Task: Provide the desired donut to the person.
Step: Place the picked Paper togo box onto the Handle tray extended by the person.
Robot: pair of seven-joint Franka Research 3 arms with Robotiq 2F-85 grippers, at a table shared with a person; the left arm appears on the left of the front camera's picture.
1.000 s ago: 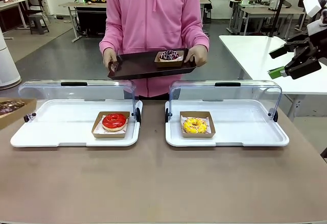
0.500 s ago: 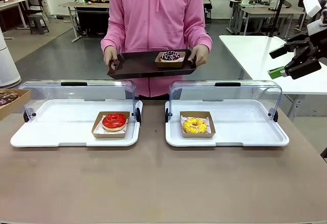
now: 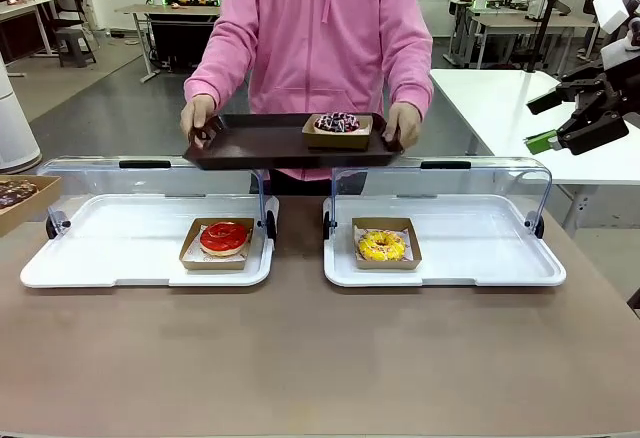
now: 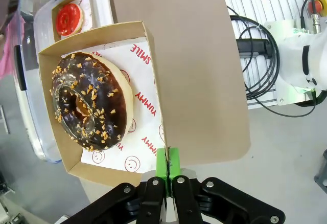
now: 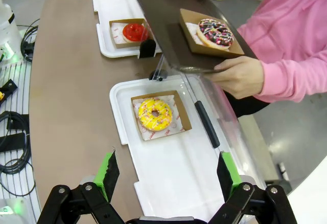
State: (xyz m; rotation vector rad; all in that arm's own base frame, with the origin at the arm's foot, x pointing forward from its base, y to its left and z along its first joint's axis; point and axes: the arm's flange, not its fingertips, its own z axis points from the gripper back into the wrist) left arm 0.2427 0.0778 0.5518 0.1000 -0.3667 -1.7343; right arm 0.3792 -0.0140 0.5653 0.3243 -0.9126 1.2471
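The left gripper [image 4: 167, 163] is clamped tight on one side wall of a cardboard tray [image 4: 104, 173], near a corner, so the tray juts straight out beyond the fingertips with its long side running away from them. In it, on printed paper, lies the chocolate-glazed donut [image 4: 104, 98], dark and glossy and flecked with orange-brown crumbs, sitting toward the wall opposite the pinched one. Past the tray's far corner, a red-glazed donut [image 4: 62, 24] rests in a display case. The right gripper [image 5: 167, 174] hangs with jaws spread wide and nothing between them; ahead of it and below sits a yellow-glazed donut [image 5: 162, 121]. Farthest out, the person [image 3: 320, 28] holds a dark serving tray [image 3: 260, 143] in both hands, already carrying a sprinkled donut [image 3: 337, 121]. As I read it, the serving tray's bare half lies beyond and to the right of the left gripper's load, so the left arm is the one placed to deliver.
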